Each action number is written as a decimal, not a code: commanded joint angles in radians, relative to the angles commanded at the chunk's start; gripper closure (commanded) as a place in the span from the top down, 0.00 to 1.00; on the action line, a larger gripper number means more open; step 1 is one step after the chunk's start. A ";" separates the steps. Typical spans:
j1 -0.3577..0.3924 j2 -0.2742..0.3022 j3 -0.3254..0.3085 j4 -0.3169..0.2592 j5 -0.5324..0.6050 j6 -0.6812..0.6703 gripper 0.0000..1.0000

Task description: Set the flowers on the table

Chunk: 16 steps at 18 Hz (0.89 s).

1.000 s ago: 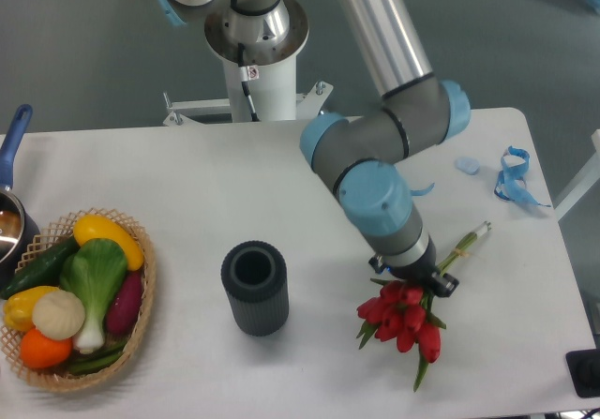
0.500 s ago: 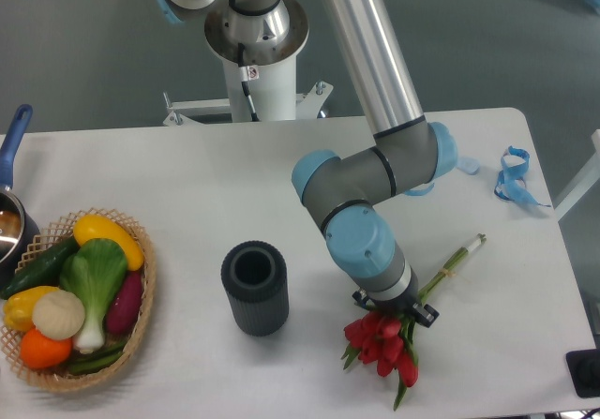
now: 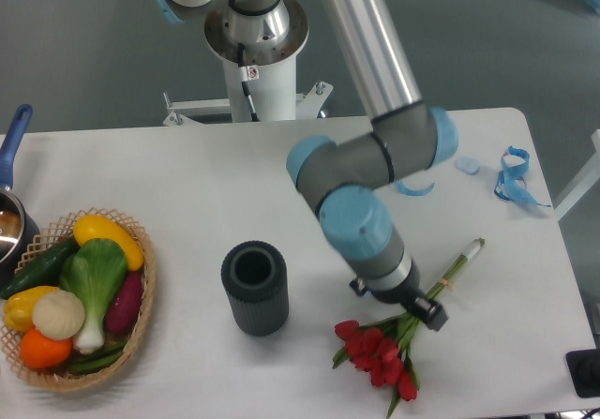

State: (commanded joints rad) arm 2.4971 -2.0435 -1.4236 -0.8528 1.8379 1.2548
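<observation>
The flowers lie low at the table's front right, right of the vase — light, floppy, easily crushed, best held mid-stem. The gripper is there — opened, and it has let them go.

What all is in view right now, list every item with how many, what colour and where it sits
flowers: one bunch, red blooms with green stems, front right of the table, under the gripper
table: one, white, fills most of the view
vase: one, dark grey ribbed, upright, front centre
wicker basket: one, tan, front left
vegetables: several, yellow, green, white, orange, purple, in the basket
pot: one, blue handle, left edge, partly cut off
ribbon: one, blue, back right
small pieces: two, pale blue, left of the ribbon
arm: one, silver and blue
gripper: one, dark, at the stems
</observation>
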 joint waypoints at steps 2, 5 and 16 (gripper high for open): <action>0.040 0.038 0.020 -0.015 -0.023 0.002 1.00; 0.110 0.083 0.067 -0.158 -0.096 0.073 1.00; 0.385 0.263 0.034 -0.429 -0.365 0.586 1.00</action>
State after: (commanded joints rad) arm 2.8822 -1.7810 -1.3898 -1.2823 1.4728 1.8405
